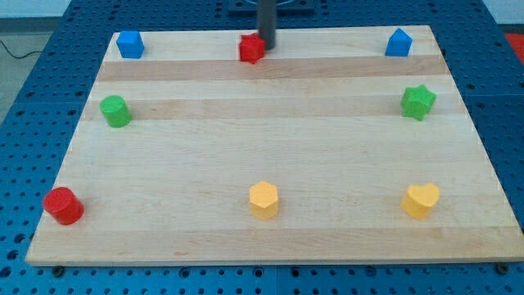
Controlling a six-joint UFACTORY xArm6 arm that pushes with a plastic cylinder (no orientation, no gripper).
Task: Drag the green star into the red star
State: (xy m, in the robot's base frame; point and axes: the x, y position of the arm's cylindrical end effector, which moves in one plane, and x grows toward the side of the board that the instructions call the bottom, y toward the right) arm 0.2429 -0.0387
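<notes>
The green star [418,102] sits near the view's right edge of the wooden board, in the upper half. The red star [252,49] sits at the view's top centre. My tip [268,45] is at the top centre, right beside the red star on its right side and seemingly touching it. The tip is far to the left of the green star.
A blue block [129,44] is at top left and a blue block [398,43] at top right. A green cylinder [115,111] is at left, a red cylinder [63,205] at bottom left. A yellow hexagon [264,199] and a yellow heart [421,200] lie along the bottom. The board [262,147] lies on a blue perforated table.
</notes>
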